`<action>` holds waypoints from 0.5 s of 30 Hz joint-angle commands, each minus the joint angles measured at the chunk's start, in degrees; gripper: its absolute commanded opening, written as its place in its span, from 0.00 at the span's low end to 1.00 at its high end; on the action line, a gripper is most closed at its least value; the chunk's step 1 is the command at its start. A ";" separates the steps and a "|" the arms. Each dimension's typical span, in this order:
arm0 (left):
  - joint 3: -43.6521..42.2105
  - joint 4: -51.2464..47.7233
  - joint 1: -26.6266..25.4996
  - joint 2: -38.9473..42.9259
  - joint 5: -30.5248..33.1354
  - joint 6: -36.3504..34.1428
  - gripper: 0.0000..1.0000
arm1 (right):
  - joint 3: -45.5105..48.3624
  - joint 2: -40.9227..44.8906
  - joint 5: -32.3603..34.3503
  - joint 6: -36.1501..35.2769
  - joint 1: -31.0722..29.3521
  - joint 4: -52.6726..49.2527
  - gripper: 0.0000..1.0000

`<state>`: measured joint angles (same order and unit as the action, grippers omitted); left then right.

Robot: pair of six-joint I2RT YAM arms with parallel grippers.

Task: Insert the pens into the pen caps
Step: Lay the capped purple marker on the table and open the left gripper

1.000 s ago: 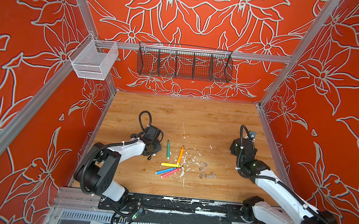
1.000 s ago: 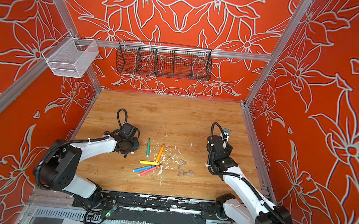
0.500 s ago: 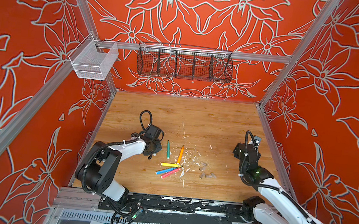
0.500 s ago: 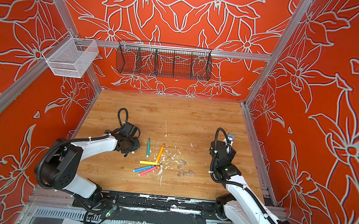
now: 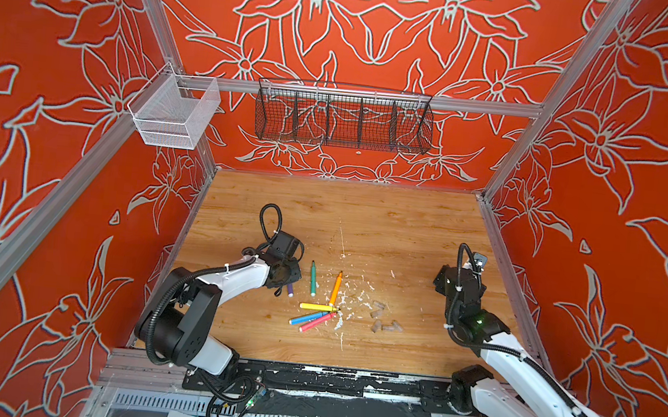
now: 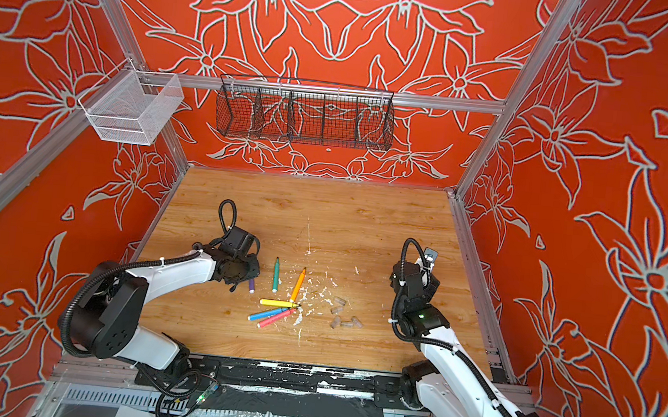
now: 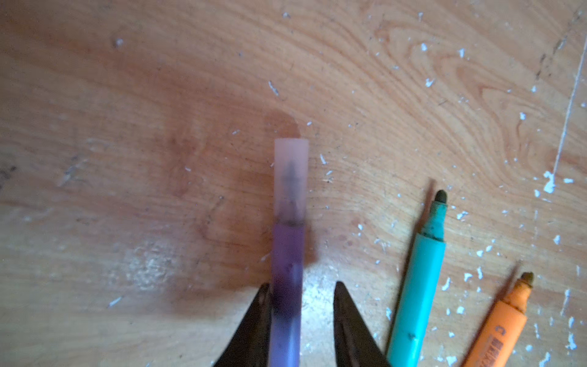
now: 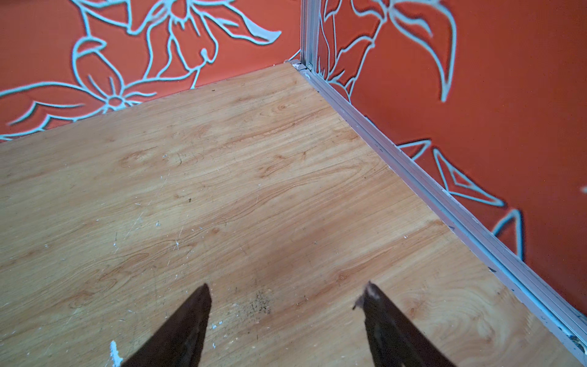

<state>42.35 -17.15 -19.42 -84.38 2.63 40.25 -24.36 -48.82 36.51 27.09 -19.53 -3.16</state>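
Wood surface (image 5: 364, 221): left claw (image 7: 301, 283) parted around capped purple pen (image 7: 287, 254); right claw (image 8: 287, 284) wide, empty. Next: grasp green pen (image 7: 422, 279).

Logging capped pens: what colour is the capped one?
A purple pen, clearest in the left wrist view.

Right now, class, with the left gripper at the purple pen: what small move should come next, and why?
Probably lift the left gripper off the purple pen. Its translucent cap sits over the tip and the jaws stand apart, a gap on one side, so this pen looks done; the uncapped green pen lies beside it.
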 commanded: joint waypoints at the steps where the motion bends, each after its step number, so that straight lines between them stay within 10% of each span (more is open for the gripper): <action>1: 1.13 -2.70 0.28 3.44 0.15 -1.08 0.32 | 0.98 0.84 0.40 -0.02 0.19 0.79 0.77; 15: 1.09 -6.86 -12.85 14.95 12.08 -0.76 0.32 | 1.40 1.61 0.36 0.07 0.19 0.87 0.77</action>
<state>42.59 -21.98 -30.39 -69.47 10.87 38.61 -24.21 -48.16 36.51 27.09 -19.53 -2.94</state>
